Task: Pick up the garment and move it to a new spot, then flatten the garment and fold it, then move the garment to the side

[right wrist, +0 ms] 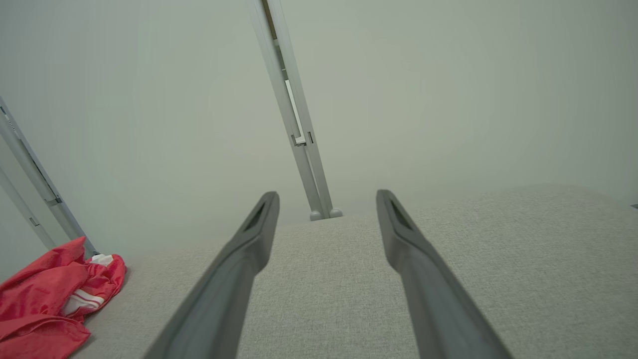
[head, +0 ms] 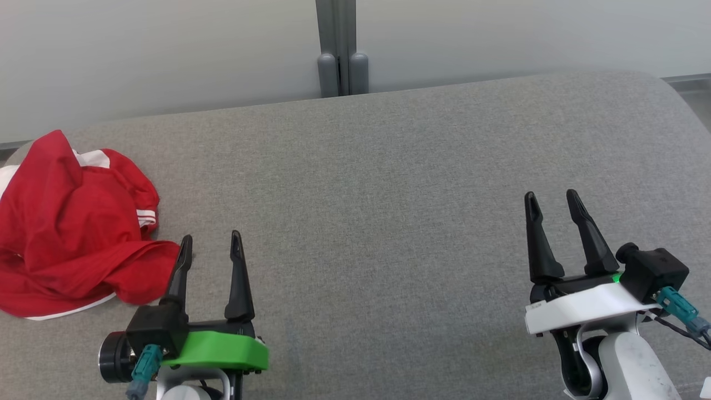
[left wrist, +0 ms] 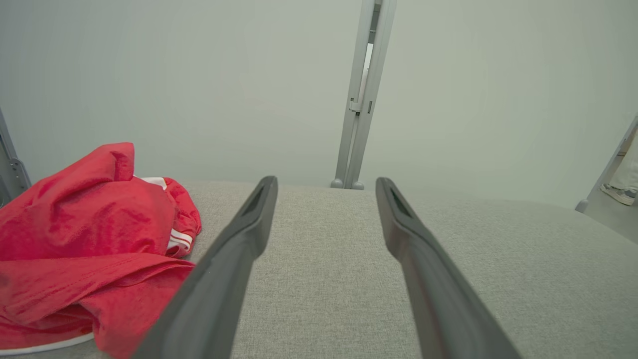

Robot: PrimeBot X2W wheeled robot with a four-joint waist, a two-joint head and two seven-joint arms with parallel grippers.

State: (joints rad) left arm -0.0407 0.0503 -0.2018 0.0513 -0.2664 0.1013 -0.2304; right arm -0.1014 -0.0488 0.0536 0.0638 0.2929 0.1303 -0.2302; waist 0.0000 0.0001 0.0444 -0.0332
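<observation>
The garment [head: 72, 228] is a red shirt with white trim, lying crumpled in a heap at the far left of the grey fabric surface [head: 389, 194]. It also shows as a red heap [left wrist: 84, 244] at the left of the left wrist view and small at the lower left [right wrist: 50, 299] of the right wrist view. My left gripper [head: 211, 244] stands open just right of the heap, its left finger close to the cloth's edge, nothing between the fingers [left wrist: 239, 249]. My right gripper [head: 552, 200] is open over bare fabric at the right, far from the garment.
A pale wall with a grey vertical post [head: 341, 50] runs behind the surface. The surface's rounded right edge [head: 689, 111] drops to the floor. A person's shoe [left wrist: 618, 193] stands on the floor at the far right of the left wrist view.
</observation>
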